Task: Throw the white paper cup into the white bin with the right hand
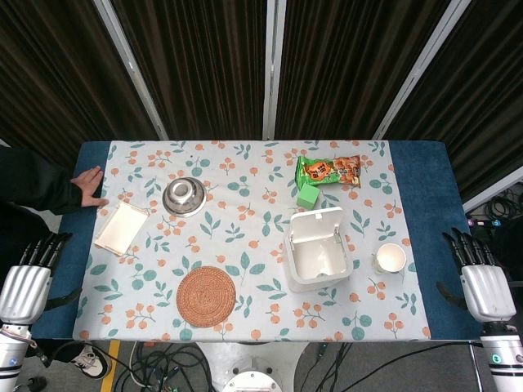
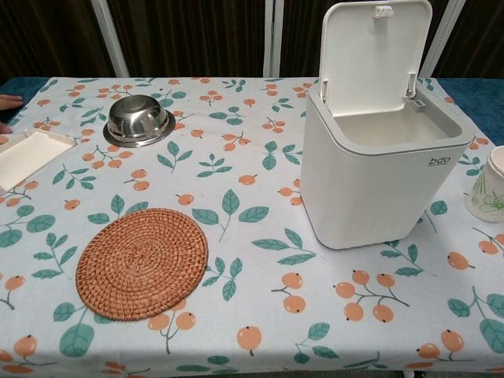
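The white paper cup [image 1: 391, 258] stands upright on the floral tablecloth, just right of the white bin [image 1: 318, 249]; the chest view catches the cup [image 2: 490, 187] at its right edge. The bin [image 2: 378, 169] has its lid raised and looks empty inside. My right hand [image 1: 482, 276] hangs beyond the table's right edge, fingers extended and apart, holding nothing, well clear of the cup. My left hand [image 1: 29, 276] sits off the table's left edge, also empty with fingers straight. Neither hand shows in the chest view.
A woven round mat [image 1: 206, 296] lies at the front. A steel bowl [image 1: 184, 196] and a white rectangular tray [image 1: 121, 227] sit on the left. A green snack bag [image 1: 328, 171] and small green box [image 1: 307, 196] lie behind the bin. A person's hand [image 1: 88, 187] rests at the left edge.
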Controlling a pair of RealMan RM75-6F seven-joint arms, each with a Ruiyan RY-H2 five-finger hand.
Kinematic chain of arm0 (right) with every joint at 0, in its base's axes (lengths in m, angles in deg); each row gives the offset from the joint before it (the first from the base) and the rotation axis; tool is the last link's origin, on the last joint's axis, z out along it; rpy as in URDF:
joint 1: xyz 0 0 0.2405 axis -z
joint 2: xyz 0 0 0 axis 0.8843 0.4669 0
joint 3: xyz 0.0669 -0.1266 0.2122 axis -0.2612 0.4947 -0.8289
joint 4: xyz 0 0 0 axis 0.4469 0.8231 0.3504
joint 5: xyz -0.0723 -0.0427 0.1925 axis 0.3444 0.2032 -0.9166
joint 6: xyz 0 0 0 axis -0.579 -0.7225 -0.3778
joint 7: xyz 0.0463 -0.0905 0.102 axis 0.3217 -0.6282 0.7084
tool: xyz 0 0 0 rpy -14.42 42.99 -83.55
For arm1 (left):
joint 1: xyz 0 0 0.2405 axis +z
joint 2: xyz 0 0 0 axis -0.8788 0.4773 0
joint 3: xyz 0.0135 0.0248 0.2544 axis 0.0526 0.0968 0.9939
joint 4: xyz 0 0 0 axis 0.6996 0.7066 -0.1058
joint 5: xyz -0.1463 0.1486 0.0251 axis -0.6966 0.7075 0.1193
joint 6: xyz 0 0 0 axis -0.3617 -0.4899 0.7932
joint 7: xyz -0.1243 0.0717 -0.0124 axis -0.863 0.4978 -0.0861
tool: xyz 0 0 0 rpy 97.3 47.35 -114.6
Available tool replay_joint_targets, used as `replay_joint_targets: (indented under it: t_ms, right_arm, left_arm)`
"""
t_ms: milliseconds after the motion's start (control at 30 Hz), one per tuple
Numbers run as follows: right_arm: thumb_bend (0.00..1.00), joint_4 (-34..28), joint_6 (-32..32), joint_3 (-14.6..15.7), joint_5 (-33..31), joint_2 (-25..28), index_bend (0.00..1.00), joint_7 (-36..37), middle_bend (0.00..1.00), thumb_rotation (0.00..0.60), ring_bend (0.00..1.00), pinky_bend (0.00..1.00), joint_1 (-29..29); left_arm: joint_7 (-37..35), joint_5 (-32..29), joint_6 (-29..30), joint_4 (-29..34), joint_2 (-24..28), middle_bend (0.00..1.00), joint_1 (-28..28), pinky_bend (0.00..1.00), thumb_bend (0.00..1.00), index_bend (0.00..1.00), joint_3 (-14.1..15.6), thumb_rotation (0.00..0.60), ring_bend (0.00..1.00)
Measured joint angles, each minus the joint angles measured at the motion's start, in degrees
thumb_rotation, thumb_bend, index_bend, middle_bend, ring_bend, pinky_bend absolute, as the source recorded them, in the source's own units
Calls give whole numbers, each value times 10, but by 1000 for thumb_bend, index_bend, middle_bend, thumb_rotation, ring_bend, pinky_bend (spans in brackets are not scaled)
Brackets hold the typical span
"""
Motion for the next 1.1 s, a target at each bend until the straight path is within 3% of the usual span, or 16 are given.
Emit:
replay_joint_targets:
  t_ms: [500, 700, 967, 1033, 1100]
  right_arm:
    - [157, -6, 37, 11, -8, 1, 0, -24, 0, 600, 0, 72, -7]
    - [159, -14, 85, 13, -26, -5, 0, -75, 0, 600, 0, 72, -26]
    - [175, -7, 157, -9, -68, -38, 0, -138, 0, 600, 0, 73, -80]
    - [176, -5, 173, -13, -78, -43, 0, -151, 0, 600, 0, 88, -92]
    - [185, -6, 191, -17, -89, -48, 0, -161, 21, 600, 2, 189, -106]
  left_arm:
    - [13, -6, -15, 6, 4, 108, -2, 107, 0, 73, 5, 600, 43]
    - [12, -14, -23, -6, -2, 113, -1, 107, 0, 73, 8, 600, 43]
    - [3, -10, -21, -12, -2, 113, -1, 107, 0, 73, 7, 600, 43]
    - [2, -10, -20, -13, -2, 114, -1, 107, 0, 72, 7, 600, 43]
    - [2, -9, -19, -14, -3, 115, 0, 107, 0, 72, 9, 600, 43]
